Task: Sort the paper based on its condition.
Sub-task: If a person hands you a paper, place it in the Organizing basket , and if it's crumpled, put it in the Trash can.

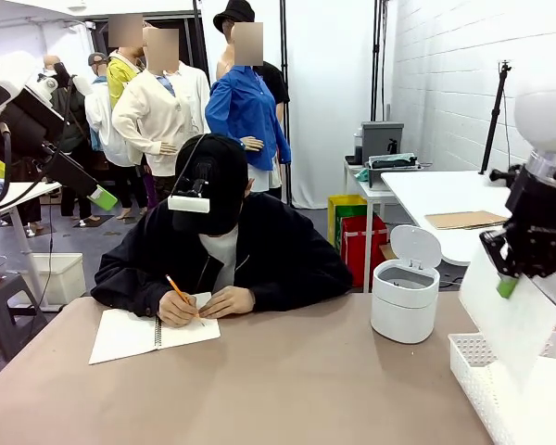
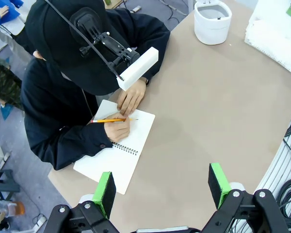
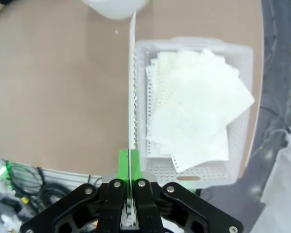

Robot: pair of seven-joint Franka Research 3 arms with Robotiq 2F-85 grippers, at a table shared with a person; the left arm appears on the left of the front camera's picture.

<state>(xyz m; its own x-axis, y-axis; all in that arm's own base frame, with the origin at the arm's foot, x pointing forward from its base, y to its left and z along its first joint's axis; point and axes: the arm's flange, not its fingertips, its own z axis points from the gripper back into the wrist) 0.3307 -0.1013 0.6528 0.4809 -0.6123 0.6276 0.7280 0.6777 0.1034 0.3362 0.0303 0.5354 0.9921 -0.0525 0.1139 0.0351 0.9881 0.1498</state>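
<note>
My right gripper [image 1: 508, 278] [image 3: 129, 162] hangs above the table's right front corner, shut on the top edge of one sheet of paper [image 1: 511, 324]. The sheet dangles down over a white basket [image 1: 470, 369]. In the right wrist view that sheet [image 3: 132, 92] shows edge-on, its perforated side visible, beside the basket's left wall [image 3: 141, 97]. Several more loose sheets [image 3: 194, 109] lie fanned in the basket. My left gripper [image 1: 102, 197] [image 2: 161, 189] is raised at the far left, open, with nothing between its green pads [image 2: 105, 191].
A person across the table writes with a pencil [image 1: 180, 290] in an open spiral notebook [image 1: 130, 334] [image 2: 131, 145]. A small white bin [image 1: 405, 295] [image 2: 212, 22] with its lid up stands right of centre. Behind stands a white table holding a cardboard sheet [image 1: 465, 220].
</note>
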